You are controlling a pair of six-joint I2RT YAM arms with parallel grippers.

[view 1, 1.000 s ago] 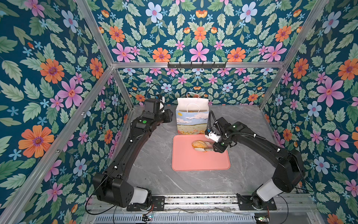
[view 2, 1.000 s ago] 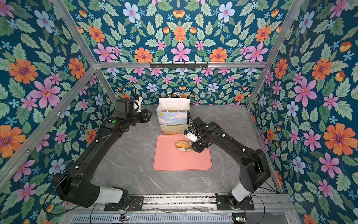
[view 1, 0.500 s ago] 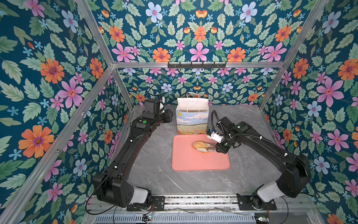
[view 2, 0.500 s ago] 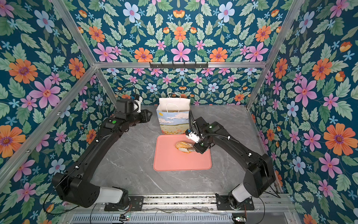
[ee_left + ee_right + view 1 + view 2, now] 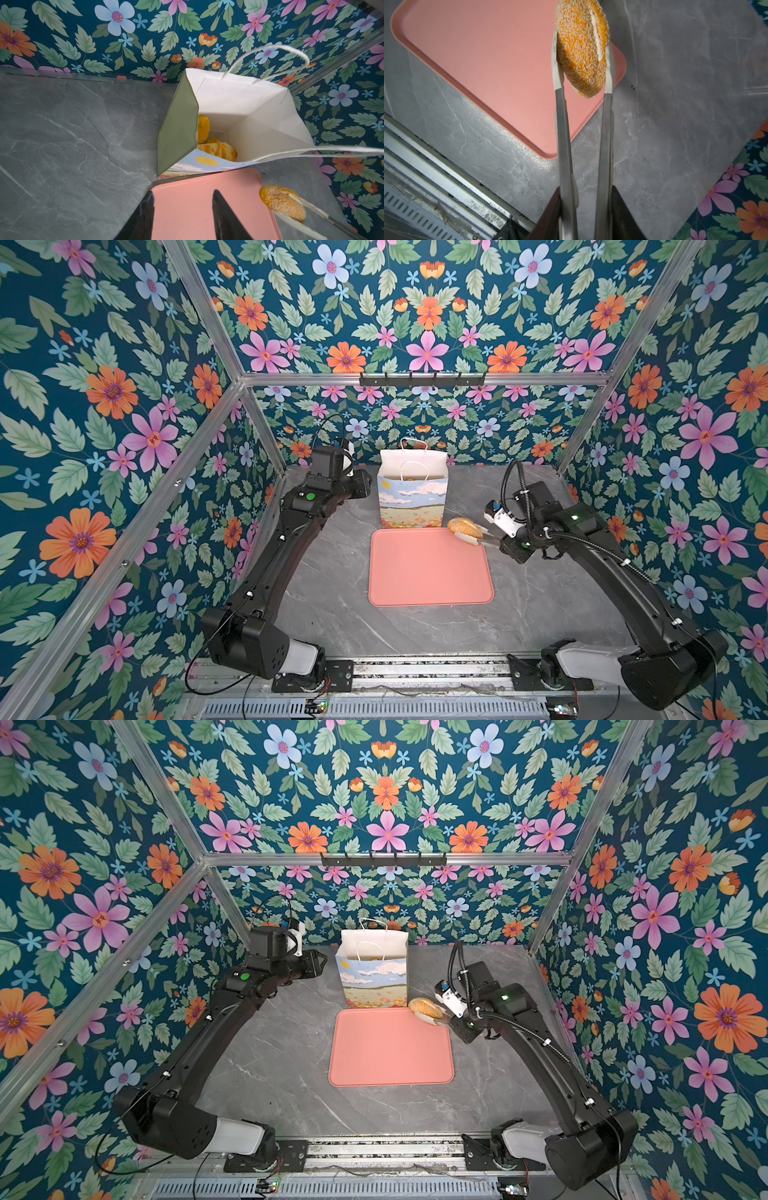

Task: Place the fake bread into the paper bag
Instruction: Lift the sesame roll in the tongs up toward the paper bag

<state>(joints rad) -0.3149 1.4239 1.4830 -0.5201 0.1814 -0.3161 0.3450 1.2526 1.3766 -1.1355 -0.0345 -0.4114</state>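
Note:
The paper bag [image 5: 412,497] [image 5: 374,977] stands upright and open behind the pink tray [image 5: 428,572]. Inside the bag [image 5: 239,104] lie golden pieces of fake bread [image 5: 218,149]. My right gripper [image 5: 586,187] is shut on metal tongs [image 5: 564,135], and the tongs pinch an oval sesame roll [image 5: 581,47]. The roll [image 5: 464,527] [image 5: 424,1008] hangs above the tray's far right corner, beside the bag's lower right. At the bag's left side my left gripper [image 5: 182,193] [image 5: 365,485] is open and holds nothing.
The tray [image 5: 187,207] has nothing lying on it in any view. Grey marble tabletop [image 5: 332,614] surrounds it. Floral walls close in on three sides. A metal rail [image 5: 415,672] runs along the front edge. A hook bar [image 5: 422,379] hangs on the back wall.
The right arm has lifted the roll in the tongs off the tray and carried it right and back. The left arm has not moved.

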